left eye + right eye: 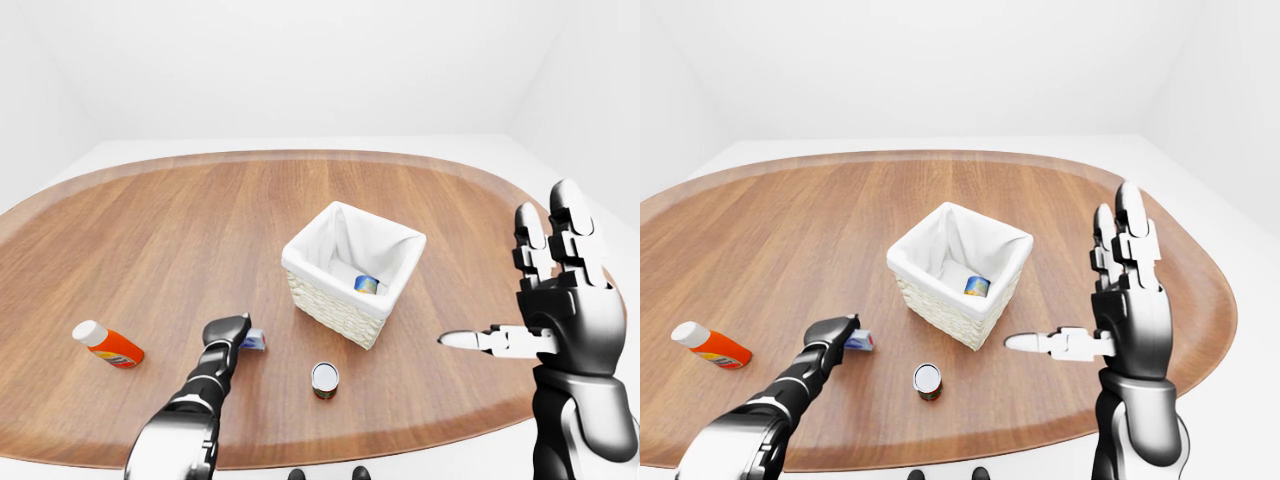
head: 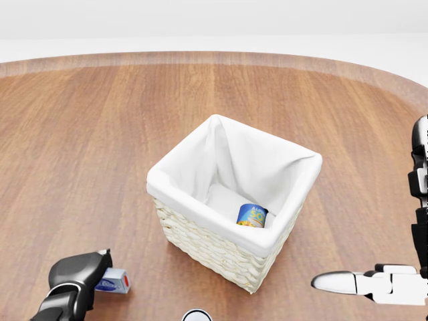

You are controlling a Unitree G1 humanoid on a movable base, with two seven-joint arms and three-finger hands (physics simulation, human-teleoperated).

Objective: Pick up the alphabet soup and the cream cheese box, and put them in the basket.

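In the left-eye view the alphabet soup already lies inside the basket; the cream cheese box rests on the table at about eight o'clock from the basket, the left hand pressed over its left end, finger closure hidden.

In the head view the box looks small, light and stiff, probably smooth-sided, so a pinch across its long flat faces should suit.

In the right-eye view the right hand stands raised with fingers spread, empty; a tin and a bottle sit apart
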